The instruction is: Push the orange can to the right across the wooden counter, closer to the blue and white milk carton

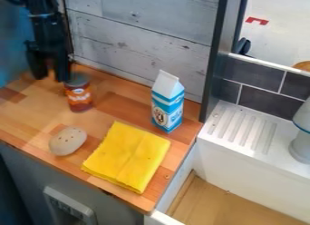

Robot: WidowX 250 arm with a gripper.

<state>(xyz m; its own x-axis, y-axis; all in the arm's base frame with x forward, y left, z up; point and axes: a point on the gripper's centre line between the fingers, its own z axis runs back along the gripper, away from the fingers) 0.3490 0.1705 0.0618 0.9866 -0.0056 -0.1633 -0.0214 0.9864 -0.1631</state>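
Grey cabinet front [27,183] is standing nearest the camera, bearing a pale, raised rectangular panel [70,208] below a butcher-block wooden counter [18,113]. Near the counter's front edge, a folded yellow cloth [127,156] is lying flat, its soft square creased down the middle. Beside it, a beige oval object [68,141] is resting, its rounded top dotted with small dark holes. To the right, a ribbed white drainboard [245,129] is adjoining the counter, with a smooth white object [301,147] ringed in blue standing on it.

Farther back, a blue-and-white gabled carton [167,104] is standing upright. To its left, a squat, cylindrical jar [79,96] with a dark lid and an orange label is sitting upright on the wood, just beside the black gripper [50,75], which is hanging at upper left with its fingers spread. Behind them, weathered grey planks [139,42] are lining the wall.
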